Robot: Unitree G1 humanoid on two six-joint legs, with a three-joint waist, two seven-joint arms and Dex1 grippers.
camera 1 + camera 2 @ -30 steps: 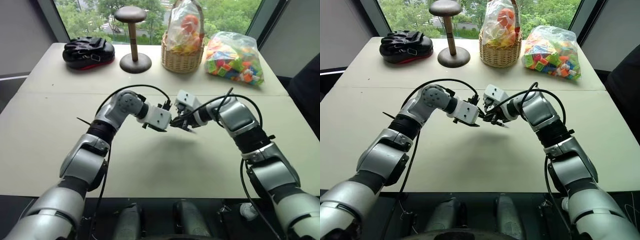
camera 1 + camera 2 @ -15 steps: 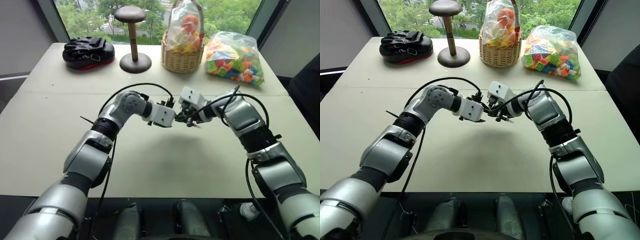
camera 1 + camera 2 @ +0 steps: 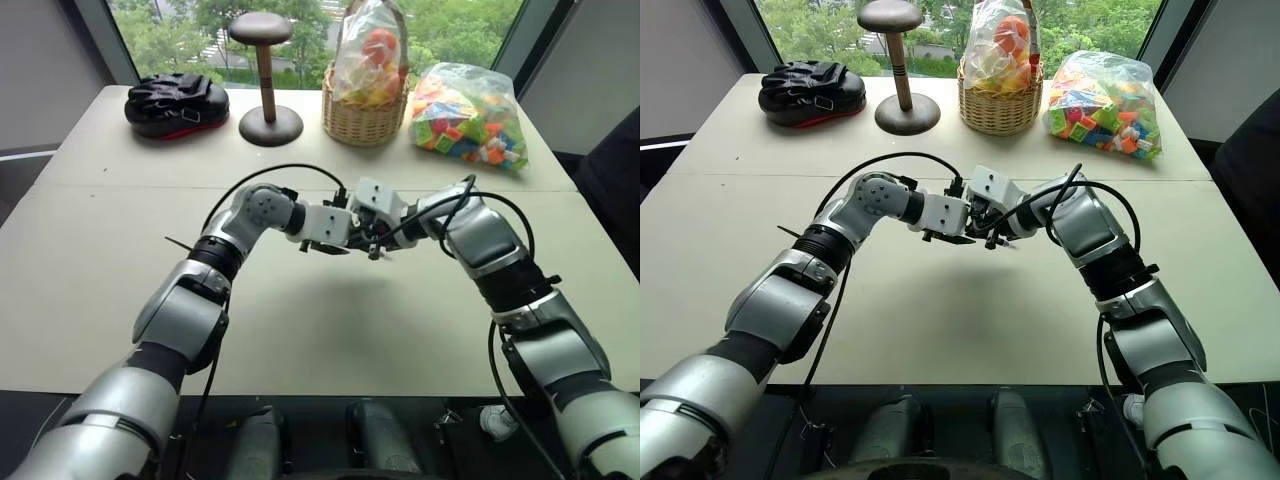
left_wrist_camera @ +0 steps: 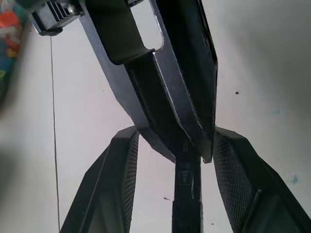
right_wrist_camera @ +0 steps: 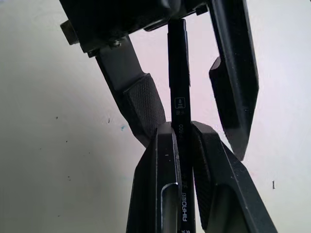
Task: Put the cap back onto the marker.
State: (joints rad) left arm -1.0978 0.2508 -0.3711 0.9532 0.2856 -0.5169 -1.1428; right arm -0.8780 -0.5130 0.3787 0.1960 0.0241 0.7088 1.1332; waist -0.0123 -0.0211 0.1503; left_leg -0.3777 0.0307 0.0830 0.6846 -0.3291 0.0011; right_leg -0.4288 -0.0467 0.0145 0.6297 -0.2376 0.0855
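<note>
Since the earlier frame the left pincer (image 3: 350,240) has closed in, half-open around the marker (image 5: 179,116) clenched in the right pincer (image 5: 181,138) above the surface (image 3: 300,330), near of a basket (image 3: 365,120) holding bagged items.

Both end effectors (image 3: 345,240) (image 3: 372,243) tip-to-tip — right one clamped

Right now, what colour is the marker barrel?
Black with white print, on the marker; clearest in the right wrist view.
</note>
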